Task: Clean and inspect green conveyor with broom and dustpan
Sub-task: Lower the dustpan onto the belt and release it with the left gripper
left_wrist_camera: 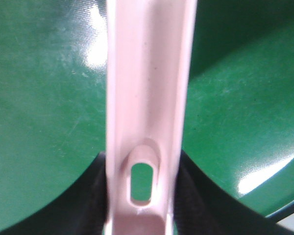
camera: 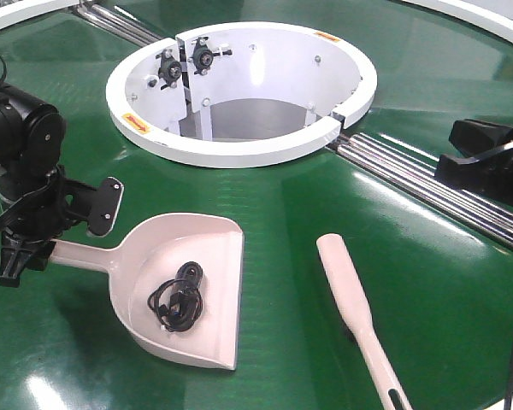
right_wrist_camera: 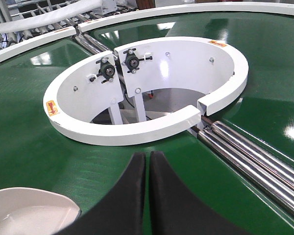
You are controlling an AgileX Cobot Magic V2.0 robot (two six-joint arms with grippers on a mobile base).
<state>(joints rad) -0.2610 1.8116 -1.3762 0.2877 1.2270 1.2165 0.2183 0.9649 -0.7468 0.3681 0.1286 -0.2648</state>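
Note:
The pale pink dustpan (camera: 218,286) lies on the green conveyor (camera: 308,196), mouth toward the right, with a coil of black cord (camera: 179,301) in its scoop. My left gripper (camera: 39,249) is shut on the end of its handle; in the left wrist view the handle (left_wrist_camera: 147,98) with its slotted hole runs between the black fingers (left_wrist_camera: 88,205). The pink broom (camera: 350,290) lies loose on the belt to the right of the pan. My right gripper (camera: 455,149) hovers at the right edge, shut and holding nothing, its tips (right_wrist_camera: 147,161) pointing at the hub.
The white ring-shaped hub (camera: 239,149) sits mid-belt with bearings and an open well inside. Silver rollers (camera: 427,184) run from the hub toward the lower right, under my right gripper. A corner of the dustpan (right_wrist_camera: 29,210) shows in the right wrist view.

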